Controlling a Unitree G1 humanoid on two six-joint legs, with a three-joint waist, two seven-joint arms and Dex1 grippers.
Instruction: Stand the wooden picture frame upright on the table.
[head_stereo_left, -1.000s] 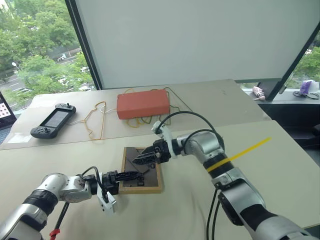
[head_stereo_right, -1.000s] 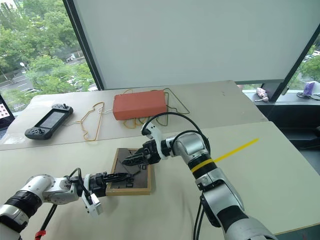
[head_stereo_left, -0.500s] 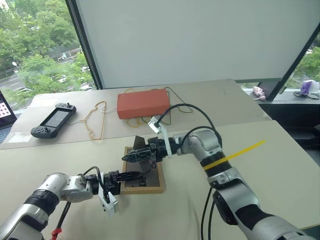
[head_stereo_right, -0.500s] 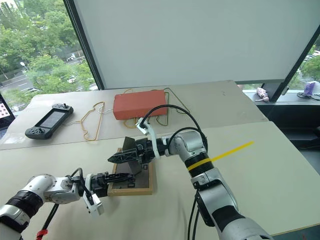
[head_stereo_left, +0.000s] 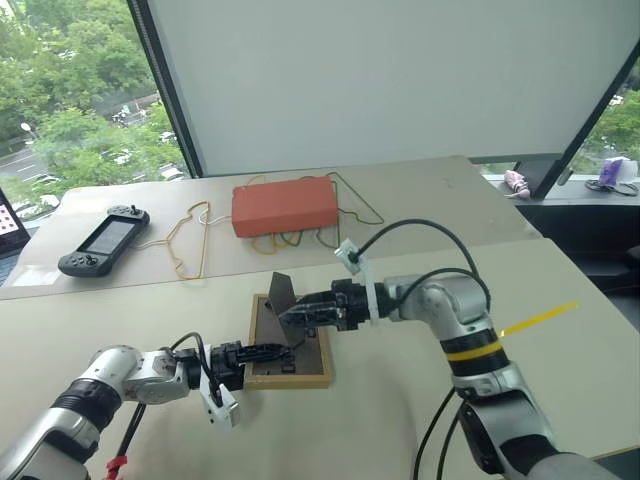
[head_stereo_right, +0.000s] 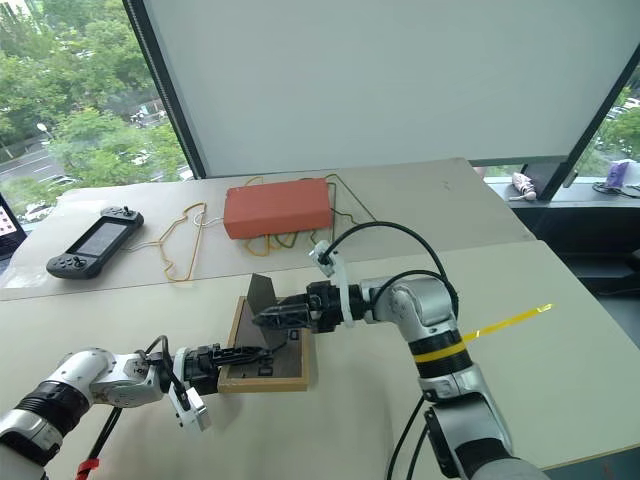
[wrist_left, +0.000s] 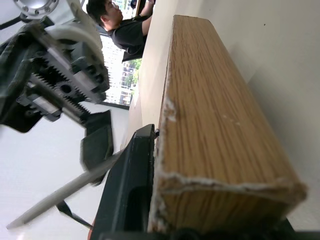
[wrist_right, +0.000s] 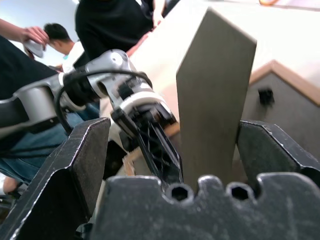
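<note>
Left end effector (head_stereo_left: 262, 353) pinches the frame (head_stereo_left: 312, 365) edge; right end effector (head_stereo_left: 290, 318) spread around the stand (head_stereo_left: 281, 296). Frame could slip, fall flat.

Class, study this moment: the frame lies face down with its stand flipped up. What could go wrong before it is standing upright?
1. The left end effector grips the wooden picture frame only at its near edge; tilting it up might make it twist or slip.
2. The right end effector stands open around the fold-out stand, so the stand could flop shut.
3. Sliding away could push the frame toward the orange-red box.
</note>
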